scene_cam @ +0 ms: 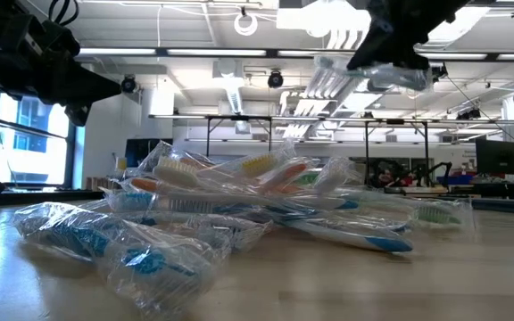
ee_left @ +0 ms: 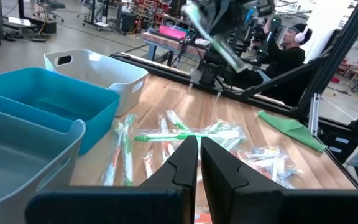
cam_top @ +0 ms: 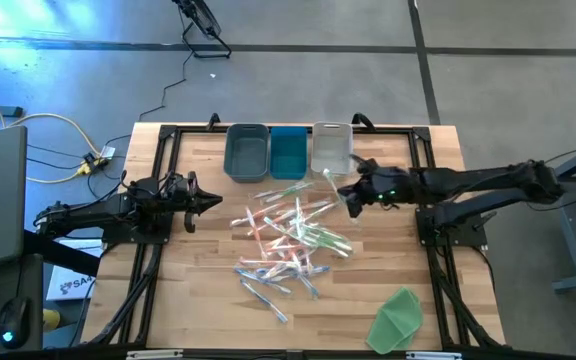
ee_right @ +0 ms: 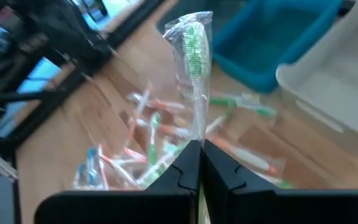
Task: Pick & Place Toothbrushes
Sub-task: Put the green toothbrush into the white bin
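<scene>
Right claw [ee_right: 200, 149] pinches green wrapped toothbrush [ee_right: 194, 68].

Bright, even indoor light; right wrist view blurred.
Ceiling strip lamps [scene_cam: 194, 51] glare in low view; clear crinkly plastic wrappers [scene_cam: 150, 254] glint, soft shadows on pale wooden tabletop [cam_top: 198, 290].

Robotics lab or workshop: ceiling strip lights [scene_cam: 239, 53], equipment benches [scene_cam: 435, 183], seated person [ee_left: 284, 53], concrete floor [cam_top: 488, 90].
</scene>
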Controlling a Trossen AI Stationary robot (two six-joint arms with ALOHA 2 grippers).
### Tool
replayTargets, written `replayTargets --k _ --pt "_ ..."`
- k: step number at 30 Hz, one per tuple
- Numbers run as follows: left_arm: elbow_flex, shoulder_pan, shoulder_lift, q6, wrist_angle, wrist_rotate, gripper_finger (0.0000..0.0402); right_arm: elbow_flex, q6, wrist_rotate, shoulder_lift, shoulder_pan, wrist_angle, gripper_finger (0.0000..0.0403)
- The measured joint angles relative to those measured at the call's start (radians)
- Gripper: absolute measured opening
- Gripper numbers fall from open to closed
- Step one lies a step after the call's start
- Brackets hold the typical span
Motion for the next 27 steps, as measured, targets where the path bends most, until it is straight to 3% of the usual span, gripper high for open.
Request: replayTargets --k 13,27 --pt "-0.001 0.0 0.0 -0.003 0.009 0.0 0.0019 0.001 -0.122 0.155 -0.038 -0.016 0.033 0.0002" --pt "-0.003 0.0 0.0 0.007 0.042 0.001 0.0019 0.001 -0.297 0.164 0.117 -0.242 0.284 0.0002"
